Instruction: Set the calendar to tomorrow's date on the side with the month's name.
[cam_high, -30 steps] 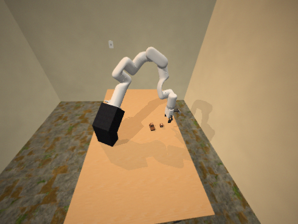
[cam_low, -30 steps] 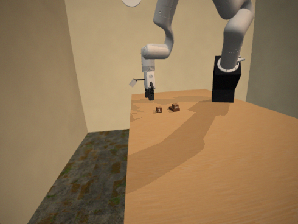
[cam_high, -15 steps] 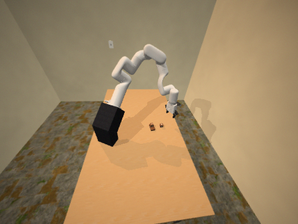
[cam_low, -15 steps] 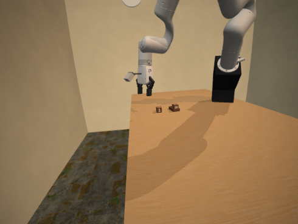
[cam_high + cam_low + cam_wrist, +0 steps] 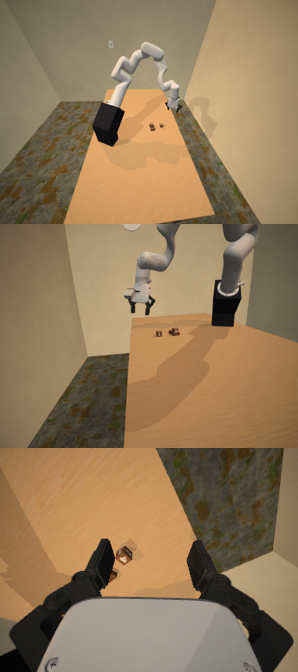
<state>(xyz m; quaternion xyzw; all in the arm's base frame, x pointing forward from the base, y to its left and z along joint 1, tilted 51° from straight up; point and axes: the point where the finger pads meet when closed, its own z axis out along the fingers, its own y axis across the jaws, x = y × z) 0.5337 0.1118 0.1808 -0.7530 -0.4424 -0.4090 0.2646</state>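
One loose cube (image 5: pixel 161 125) (image 5: pixel 159 333) (image 5: pixel 124 555) on the table, one tray cube (image 5: pixel 151 124) (image 5: pixel 175 329) beside it, gripper (image 5: pixel 173 109) (image 5: pixel 140 313) (image 5: pixel 151 549) wide open

From where I stand, the loose cube sits on the wooden table (image 5: pixel 137 189) (image 5: pixel 213 376) (image 5: pixel 150 498), a pale 1 showing on the face towards the exterior view. Just beside it, but apart, is the calendar's small brown tray (image 5: pixel 152 128) (image 5: pixel 175 333) (image 5: pixel 114 576), resting on the table with the other cube on it. In the top view the tray is left of the loose cube, and its cube is at the far end; I can't make out the marking on that one. The wrist view has the tray partly hidden behind a black finger (image 5: pixel 102 565).

The gripper hangs above table height, fingers spread as far as they go and nothing between them. It is well apart from both cubes and the tray, out by the table's right edge as the top view has it.

Behind it the white arm (image 5: pixel 152 50) (image 5: pixel 156 261) arches back to a black pedestal (image 5: pixel 100 134) (image 5: pixel 222 319), on the left in the top view and the right in the exterior one. Broad shadows lie over the wood. Beyond the table's edges there's a mottled grey and rust floor (image 5: pixel 39 164) (image 5: pixel 91 406) (image 5: pixel 220 493), with plain walls around.

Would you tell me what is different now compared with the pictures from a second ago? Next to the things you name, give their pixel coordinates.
The tool (image 5: pixel 174 110) (image 5: pixel 140 313) (image 5: pixel 151 549) has risen and turned about its upright axis, so its two fingers now show spread apart in the exterior view. Nothing was taken hold of. The loose cube (image 5: pixel 161 125) (image 5: pixel 159 333) (image 5: pixel 124 555) and the tray (image 5: pixel 152 129) (image 5: pixel 176 333) stayed where they were.
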